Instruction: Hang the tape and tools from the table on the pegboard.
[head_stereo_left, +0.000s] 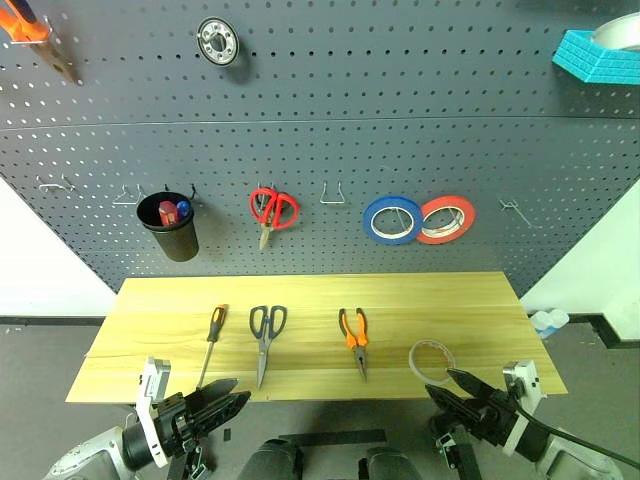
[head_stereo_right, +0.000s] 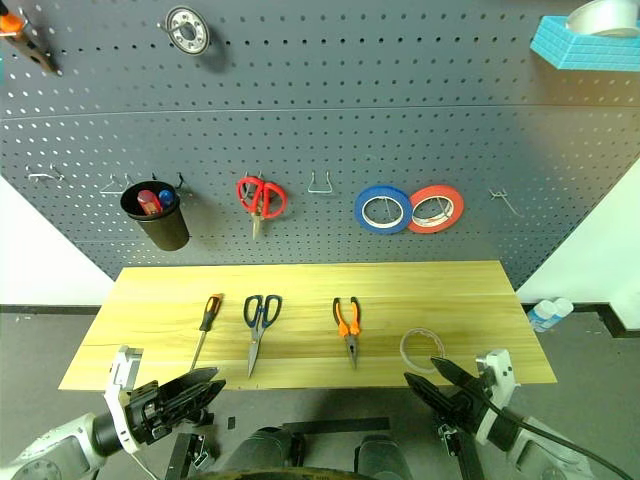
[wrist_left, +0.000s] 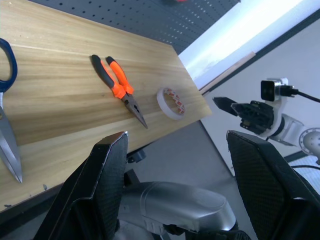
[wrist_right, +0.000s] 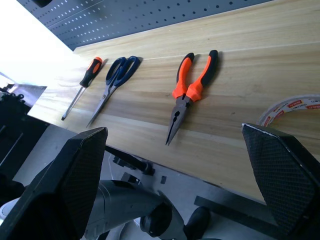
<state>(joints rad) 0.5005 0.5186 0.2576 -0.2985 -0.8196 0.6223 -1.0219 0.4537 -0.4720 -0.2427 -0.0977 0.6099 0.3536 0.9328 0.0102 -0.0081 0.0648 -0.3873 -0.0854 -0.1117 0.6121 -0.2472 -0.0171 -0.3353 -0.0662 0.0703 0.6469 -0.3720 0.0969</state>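
nothing hung yet: four items wait on the table

so far the screwdriver (head_stereo_left: 211, 339), scissors (head_stereo_left: 265, 335), pliers (head_stereo_left: 354, 335) and tape (head_stereo_left: 431, 359) all lie in a row on the table (head_stereo_left: 300, 290), below the pegboard (head_stereo_left: 330, 140). the left gripper (head_stereo_left: 222, 400) and right gripper (head_stereo_left: 452, 392) hover at the near edge, both spread wide and empty. the first pick seems due; the right gripper is nearest the tape and must descend onto it.
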